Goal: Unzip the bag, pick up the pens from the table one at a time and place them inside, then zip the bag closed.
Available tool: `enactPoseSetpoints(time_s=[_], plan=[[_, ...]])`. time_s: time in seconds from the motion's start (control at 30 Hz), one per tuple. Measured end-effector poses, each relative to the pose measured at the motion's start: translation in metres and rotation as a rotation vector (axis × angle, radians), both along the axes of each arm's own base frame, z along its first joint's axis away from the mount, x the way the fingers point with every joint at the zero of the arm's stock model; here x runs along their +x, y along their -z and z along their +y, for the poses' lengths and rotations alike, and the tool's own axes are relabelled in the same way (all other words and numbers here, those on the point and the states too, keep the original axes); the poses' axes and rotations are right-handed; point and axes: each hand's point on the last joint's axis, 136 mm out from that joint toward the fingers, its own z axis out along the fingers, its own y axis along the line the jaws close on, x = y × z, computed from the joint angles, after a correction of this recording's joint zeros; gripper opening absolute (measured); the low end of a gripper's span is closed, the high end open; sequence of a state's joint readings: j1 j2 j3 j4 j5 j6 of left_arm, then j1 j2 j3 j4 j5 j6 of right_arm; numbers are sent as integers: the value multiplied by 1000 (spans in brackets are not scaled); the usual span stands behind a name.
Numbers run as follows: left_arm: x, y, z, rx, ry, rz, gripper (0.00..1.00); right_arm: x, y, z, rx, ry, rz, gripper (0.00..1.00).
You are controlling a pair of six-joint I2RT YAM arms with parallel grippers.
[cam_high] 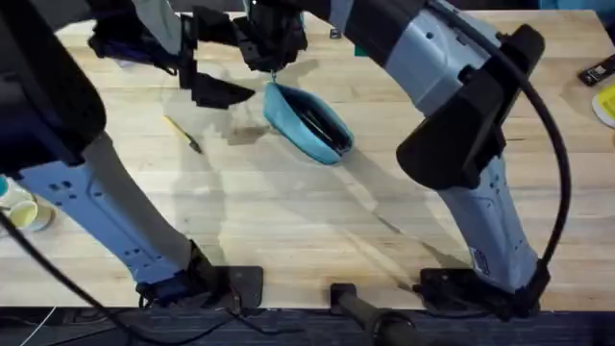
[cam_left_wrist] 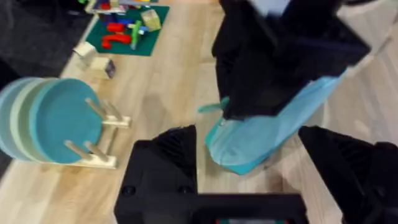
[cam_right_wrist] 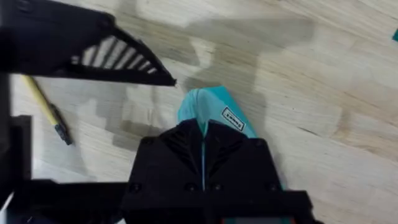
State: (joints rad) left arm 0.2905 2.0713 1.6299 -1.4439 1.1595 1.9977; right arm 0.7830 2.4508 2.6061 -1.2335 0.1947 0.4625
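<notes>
The light teal bag (cam_high: 309, 122) lies tilted on the table (cam_high: 288, 221) at the far centre, its zipper mouth gaping with a dark inside. Dark pens show inside it. My right gripper (cam_high: 272, 67) comes down from above and is shut on the bag's far end; in the right wrist view its fingertips (cam_right_wrist: 202, 127) pinch the bag (cam_right_wrist: 210, 109) along the zipper line. My left gripper (cam_high: 207, 75) hovers just left of that end, open. In the left wrist view the bag (cam_left_wrist: 261, 140) lies between its spread fingers (cam_left_wrist: 163, 163).
A thin yellow stick with a dark tip (cam_high: 181, 133) lies left of the bag. Beyond it stand a teal disc on a wooden stand (cam_left_wrist: 56, 121) and a green mat with toys (cam_left_wrist: 124, 28). A cup (cam_high: 21, 211) sits at the left edge.
</notes>
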Motion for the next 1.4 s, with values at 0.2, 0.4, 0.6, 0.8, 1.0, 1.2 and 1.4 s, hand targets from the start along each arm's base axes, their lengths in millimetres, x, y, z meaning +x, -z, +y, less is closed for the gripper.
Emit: enactPoseSetpoints(time_s=[0.2,0.4,0.6,0.8,1.0,1.2,1.4], plan=[[1,25,0,-16,22,33,992,0,0,0,0,0,0,30],[2,30,-8,-12,49,23,992,0,0,0,0,0,0,30],[-1,32,-24,-11,92,28,993,0,0,0,-5,-13,-3,30],[-1,49,-27,-35,93,84,992,0,0,0,-7,-17,-3,30],[-2,53,-31,-38,105,96,992,0,0,0,-7,-17,-3,30],[-3,53,-36,-36,117,93,993,0,0,0,-7,-17,-3,30],[-2,54,-35,-31,119,87,992,0,0,0,-7,-17,-3,30]])
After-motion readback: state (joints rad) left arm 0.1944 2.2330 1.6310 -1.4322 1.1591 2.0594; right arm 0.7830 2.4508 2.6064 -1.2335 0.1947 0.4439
